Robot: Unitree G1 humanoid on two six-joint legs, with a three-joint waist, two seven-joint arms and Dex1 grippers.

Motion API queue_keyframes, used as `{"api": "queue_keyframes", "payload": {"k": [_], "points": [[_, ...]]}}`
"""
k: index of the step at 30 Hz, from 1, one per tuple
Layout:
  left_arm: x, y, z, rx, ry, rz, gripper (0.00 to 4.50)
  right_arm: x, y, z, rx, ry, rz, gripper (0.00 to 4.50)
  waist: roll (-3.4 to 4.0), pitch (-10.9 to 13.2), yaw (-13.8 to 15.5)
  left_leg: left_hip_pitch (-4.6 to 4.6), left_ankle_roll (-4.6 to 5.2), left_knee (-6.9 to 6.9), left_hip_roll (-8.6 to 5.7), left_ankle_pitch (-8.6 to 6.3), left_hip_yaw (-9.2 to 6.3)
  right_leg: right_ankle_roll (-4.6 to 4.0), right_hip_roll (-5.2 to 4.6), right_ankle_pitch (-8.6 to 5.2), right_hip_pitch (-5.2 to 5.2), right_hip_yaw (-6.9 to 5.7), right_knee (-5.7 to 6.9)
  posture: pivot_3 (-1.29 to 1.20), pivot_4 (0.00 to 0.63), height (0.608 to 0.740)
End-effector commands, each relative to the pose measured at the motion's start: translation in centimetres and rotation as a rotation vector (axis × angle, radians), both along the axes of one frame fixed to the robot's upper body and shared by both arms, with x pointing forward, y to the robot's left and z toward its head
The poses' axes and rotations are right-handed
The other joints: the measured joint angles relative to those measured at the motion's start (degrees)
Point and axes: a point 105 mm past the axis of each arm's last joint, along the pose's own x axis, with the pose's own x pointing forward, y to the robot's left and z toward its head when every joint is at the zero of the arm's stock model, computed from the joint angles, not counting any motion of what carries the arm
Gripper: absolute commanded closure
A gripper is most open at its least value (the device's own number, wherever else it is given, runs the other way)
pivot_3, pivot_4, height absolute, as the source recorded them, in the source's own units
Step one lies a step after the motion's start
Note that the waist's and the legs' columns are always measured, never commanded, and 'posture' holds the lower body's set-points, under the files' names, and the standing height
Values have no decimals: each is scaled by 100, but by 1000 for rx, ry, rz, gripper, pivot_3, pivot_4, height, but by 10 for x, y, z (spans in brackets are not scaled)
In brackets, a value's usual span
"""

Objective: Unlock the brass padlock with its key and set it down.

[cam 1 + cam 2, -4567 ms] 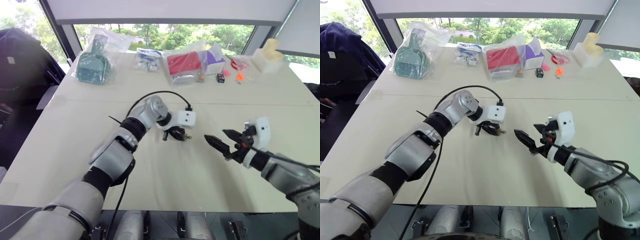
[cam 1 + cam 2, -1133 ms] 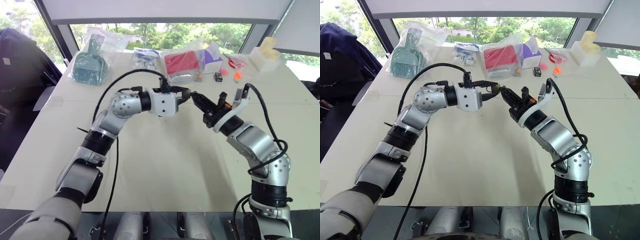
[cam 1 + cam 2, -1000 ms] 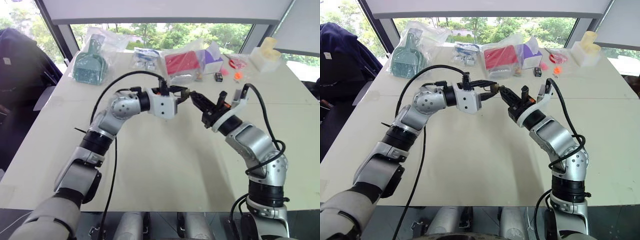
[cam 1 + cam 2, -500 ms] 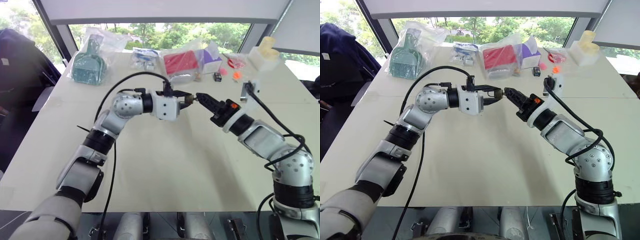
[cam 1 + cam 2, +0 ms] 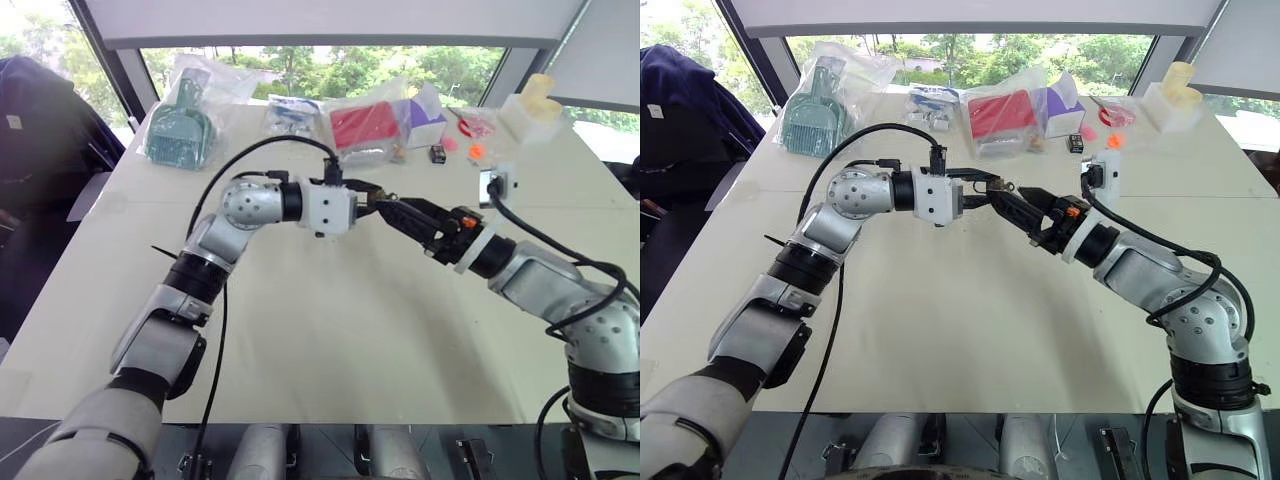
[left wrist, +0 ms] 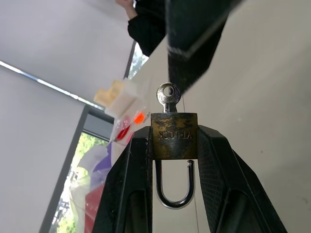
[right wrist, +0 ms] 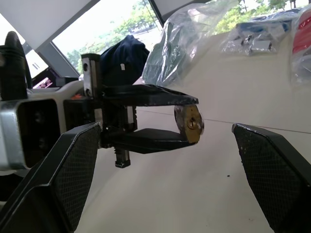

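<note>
The square, tarnished brass padlock [image 6: 173,136] with its silver U-shackle and round-headed key [image 6: 168,93] is pinched above the table [image 5: 330,330] by the left gripper [image 6: 173,145]. The right gripper [image 7: 160,160], textured pads spread, faces it.

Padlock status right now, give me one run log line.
brass padlock: clamped in left end effector, above table | key: inserted | shackle: one end free | right end effector: open

A pale table [image 5: 330,340] is carrying bagged goods along its far edge: a green scoop [image 5: 178,135], a red pack [image 5: 365,125].
</note>
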Motion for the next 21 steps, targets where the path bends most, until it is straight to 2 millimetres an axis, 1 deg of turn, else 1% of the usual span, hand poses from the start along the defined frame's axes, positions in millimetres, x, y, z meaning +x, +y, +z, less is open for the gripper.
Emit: {"api": "queue_keyframes", "payload": {"k": [1, 6, 12, 14, 15, 16, 17, 20, 21], "points": [[-10, -3, 18, -64, -44, -35, 3821, 2, -3, 4, 25, -22, -7, 61, 0, 0, 0, 0, 0, 0, 0, 0, 0, 0, 0, 0, -1, 0, 0, 0, 150, 740], [-17, -7, 19, -59, -82, -58, 3821, 11, -7, 1, 51, -6, -36, 61, 0, 0, 3, 0, 0, 1, 0, 0, 0, 0, 0, 0, 0, 0, 1, 0, 150, 740], [-19, -8, 20, -60, -81, -69, 3821, 15, -6, 0, 57, -5, -40, 61, 0, 0, 2, 1, -1, 0, 0, 0, 0, 1, 2, 1, 0, -1, 2, 0, 150, 740], [-21, -7, 18, -48, -90, -75, 3821, 16, -6, 1, 68, -9, -42, 587, 0, 0, 2, 1, -1, 0, 0, 0, 0, 1, 1, 1, 0, -1, 1, 0, 150, 740], [-21, -7, 18, -42, -96, -77, 3821, 16, -6, 2, 75, -10, -42, 972, 0, 0, 2, 1, -1, 0, 0, 0, 1, 1, 1, 1, 0, -1, 1, 0, 150, 740], [-22, -7, 17, -38, -100, -79, 3821, 16, -6, 3, 80, -11, -42, 1440, 0, 0, 1, 1, 0, 0, 0, 0, 1, 2, 1, 1, 0, -1, 1, 0, 150, 740], [-21, -7, 17, -38, -100, -79, 3821, 17, -5, 3, 81, -11, -41, 2015, 0, 0, 0, 1, -1, 0, 0, 1, 0, 2, 2, 1, 0, -1, 2, 0, 150, 740], [-21, -7, 17, -35, -103, -78, 3821, 16, -3, 2, 83, -4, -35, 3449, 0, 0, 1, 1, -1, 0, 0, 1, 0, 3, 2, 1, 0, -1, 2, 0, 150, 740], [-21, -8, 16, -33, -104, -77, 3821, 16, -3, 2, 84, -3, -33, 4028, 0, 0, 3, 1, -1, 0, 0, 1, 0, 3, 2, 2, 0, -1, 2, 0, 150, 740]]}}
